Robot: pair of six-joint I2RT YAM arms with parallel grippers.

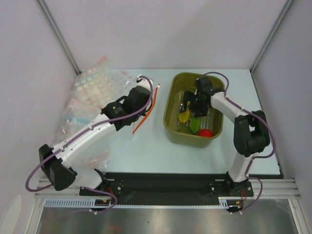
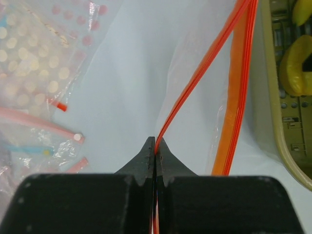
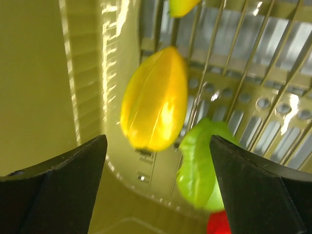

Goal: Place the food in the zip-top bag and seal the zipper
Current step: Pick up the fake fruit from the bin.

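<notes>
Orange-red zipper (image 2: 195,83) is clamped between the closed jaws of the left gripper (image 2: 155,146). Its zip-top bag (image 1: 147,103) hangs from that gripper, just left of the olive basket (image 1: 168,117). To the right, the right gripper (image 3: 157,144) hangs inside that basket, jaws wide apart and gripping nothing. Four food pieces lie below it: one large yellow piece (image 3: 153,97), one green piece (image 3: 200,165), one red piece (image 3: 219,225), and a second yellow piece (image 3: 183,5) farther off. Dotted spare bags (image 1: 92,87) are heaped at the far left, too many to count.
</notes>
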